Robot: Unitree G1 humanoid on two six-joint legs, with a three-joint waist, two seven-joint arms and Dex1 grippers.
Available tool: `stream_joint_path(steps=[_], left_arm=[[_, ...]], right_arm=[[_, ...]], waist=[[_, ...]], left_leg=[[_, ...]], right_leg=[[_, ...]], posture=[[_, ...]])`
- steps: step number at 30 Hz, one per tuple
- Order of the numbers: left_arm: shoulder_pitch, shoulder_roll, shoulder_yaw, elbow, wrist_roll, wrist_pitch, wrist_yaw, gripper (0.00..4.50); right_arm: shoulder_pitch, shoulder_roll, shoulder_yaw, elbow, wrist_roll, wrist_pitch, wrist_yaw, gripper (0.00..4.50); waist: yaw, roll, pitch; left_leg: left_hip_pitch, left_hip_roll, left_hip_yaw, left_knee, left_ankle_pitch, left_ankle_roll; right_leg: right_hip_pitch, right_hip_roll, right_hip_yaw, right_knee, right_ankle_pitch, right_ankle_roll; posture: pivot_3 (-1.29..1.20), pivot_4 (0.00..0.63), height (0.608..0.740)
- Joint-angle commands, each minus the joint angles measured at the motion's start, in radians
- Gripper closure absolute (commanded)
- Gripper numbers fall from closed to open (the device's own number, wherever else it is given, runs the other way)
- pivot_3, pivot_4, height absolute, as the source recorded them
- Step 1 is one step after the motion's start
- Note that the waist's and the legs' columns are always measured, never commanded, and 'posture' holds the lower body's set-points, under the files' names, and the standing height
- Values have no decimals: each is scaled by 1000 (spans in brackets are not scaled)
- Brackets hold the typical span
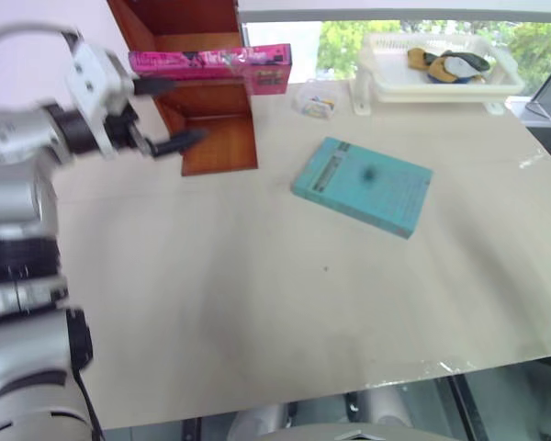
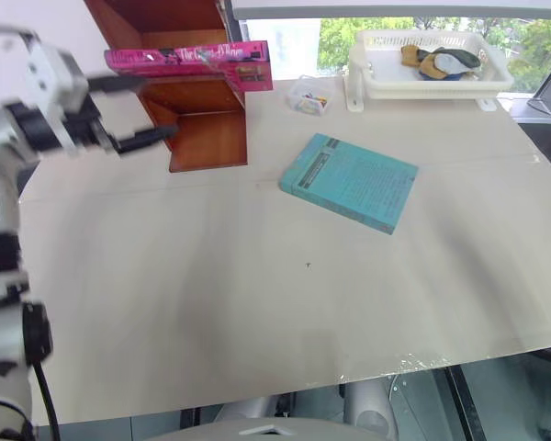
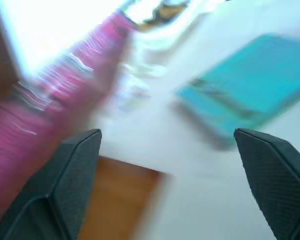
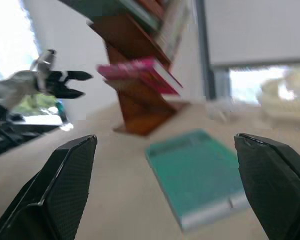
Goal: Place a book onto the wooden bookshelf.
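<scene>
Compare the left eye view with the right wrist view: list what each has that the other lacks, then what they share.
Left eye view alone: a white basket tray holding cloth items, clearly seen. Right wrist view alone: the right tool, fingers wide apart. Both: the pink book lying on the wooden bookshelf, the teal book on the table, and the open left tool.

Setting: you are at an indoor test bench, lab-like or office-like.
Surface: wide pale table, sheet-covered, under the left claw.
Props: wooden bookshelf just beyond that claw; white basket tray well off to its right.
Backdrop: window with green trees past the table; plain white wall behind the shelf.
</scene>
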Motion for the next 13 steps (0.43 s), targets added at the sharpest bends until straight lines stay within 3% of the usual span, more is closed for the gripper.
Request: stream_joint_path(steps=[1,7,13], left_arm=[[141,-49,88,-140,-59,135,143,45],[402,-159,93,-202,-102,168,219,45],[536,-179,32,-206,-75,129,215,45]], right_arm=[[16,15,15,53,-103,-102,-6,0],[17,32,111,182,-334,-326,-53,0],[38,27,217,263,-498,-496,-52,0]], waist=[[2,0,0],[6,2,-1],[10,2,-1]], left_leg=[[1,0,1,0,0,0],[8,1,2,-1,1,-2],[11,1,2,-2,1,-2]], right_leg=[[1,0,1,-1,0,0],[7,0,1,0,0,0],[10,0,1,-1,0,0]], posture=[[0,150,740],[0,150,740],[0,150,740]])
